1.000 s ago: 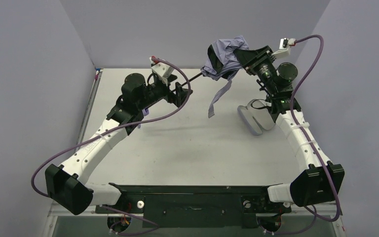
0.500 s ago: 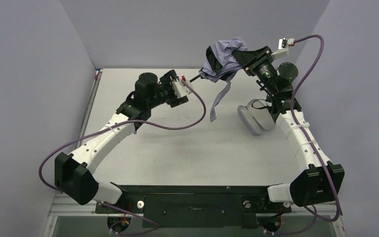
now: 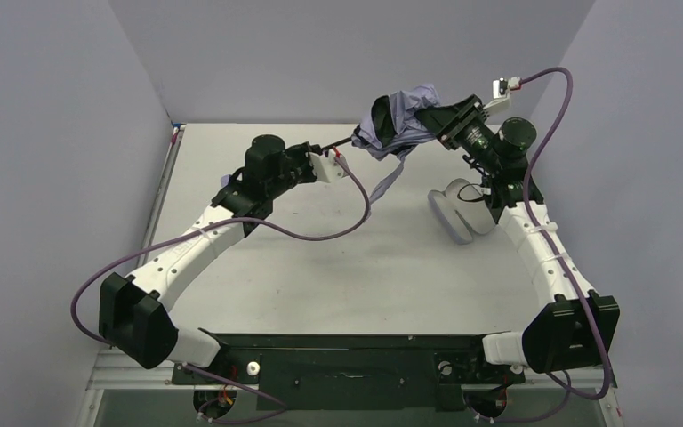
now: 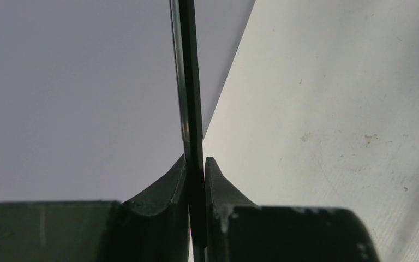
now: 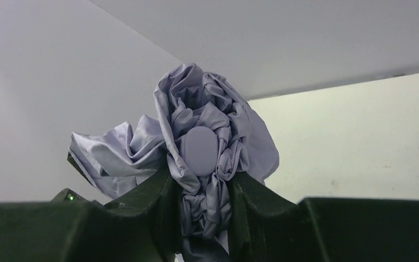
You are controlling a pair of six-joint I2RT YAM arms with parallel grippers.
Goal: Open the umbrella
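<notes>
The umbrella is held up in the air over the far side of the table. Its pale lavender canopy (image 3: pixel 400 111) is bunched and crumpled, with black lining showing at its left. My right gripper (image 3: pixel 429 116) is shut on the bunched fabric around the canopy's round top cap (image 5: pixel 199 150); in the right wrist view that gripper (image 5: pixel 199 185) squeezes the folds (image 5: pixel 210 210). The thin black shaft (image 3: pixel 342 142) runs left from the canopy. My left gripper (image 4: pixel 195 164) is shut on the shaft (image 4: pixel 188 82), and from above it (image 3: pixel 316 153) sits partway along it. A closure strap (image 3: pixel 389 182) dangles below.
An open grey case lies on the white table (image 3: pixel 338 258) under the right arm. Grey walls (image 3: pixel 53 133) enclose the table on three sides. The left arm's purple cable (image 3: pixel 320 233) loops over the tabletop.
My left gripper has turned at the wrist, moved down and closed on the shaft. The right arm has tipped the canopy slightly down and left.
</notes>
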